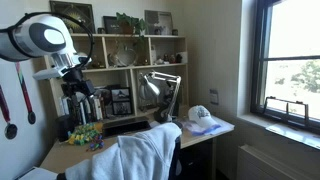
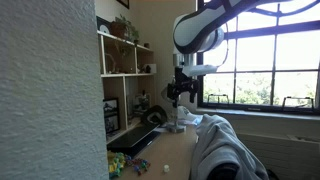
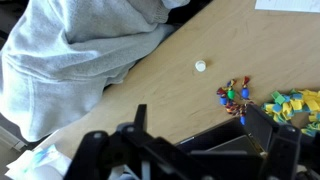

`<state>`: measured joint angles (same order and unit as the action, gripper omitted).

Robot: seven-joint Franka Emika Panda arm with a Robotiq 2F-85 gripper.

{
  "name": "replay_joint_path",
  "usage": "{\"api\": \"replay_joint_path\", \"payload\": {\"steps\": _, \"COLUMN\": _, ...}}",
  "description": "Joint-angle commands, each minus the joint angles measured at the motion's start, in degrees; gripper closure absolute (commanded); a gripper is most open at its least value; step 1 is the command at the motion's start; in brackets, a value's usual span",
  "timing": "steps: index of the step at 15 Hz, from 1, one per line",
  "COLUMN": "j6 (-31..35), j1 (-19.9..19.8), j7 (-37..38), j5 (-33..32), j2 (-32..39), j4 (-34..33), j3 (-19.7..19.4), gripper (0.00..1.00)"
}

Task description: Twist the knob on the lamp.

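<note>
Right now my pincer (image 3: 200, 135) hangs wide open and empty above the desk (image 3: 250, 40), over the grey hoodie (image 3: 90, 50) and coloured beads (image 3: 235, 95), since the lamp (image 1: 160, 88) stands well apart by the shelves (image 1: 120, 50), its knob not yet reached.

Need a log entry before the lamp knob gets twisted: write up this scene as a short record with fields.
gripper: jaws apart, holding nothing, above the desk
lamp: standing at the back of the desk by the shelf, clear of the gripper
lamp knob: too small to make out
desk: bare wood under the gripper
grey sweatshirt: bunched at the desk edge
small white disc: alone on the wood
coloured pieces: clustered beside the disc
task state: knob not yet touched
</note>
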<state>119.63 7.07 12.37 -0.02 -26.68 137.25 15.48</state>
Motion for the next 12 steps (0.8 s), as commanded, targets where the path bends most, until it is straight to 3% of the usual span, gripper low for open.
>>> {"api": "replay_joint_path", "payload": {"steps": 1, "j6": -0.16, "j1": 0.83, "j7": 0.34, "j5": -0.42, "j2": 0.13, "j4": -0.14, "j3": -0.68, "gripper": 0.00}}
{"api": "replay_joint_path", "payload": {"steps": 8, "j6": 0.45, "j1": -0.03, "j7": -0.58, "j5": -2.85, "j2": 0.31, "j4": -1.42, "j3": -0.99, "gripper": 0.00}}
{"api": "replay_joint_path", "payload": {"steps": 12, "j6": 2.26, "j1": -1.00, "j7": -5.20, "j5": -6.94, "j2": 1.67, "j4": -6.33, "j3": -4.27, "gripper": 0.00}}
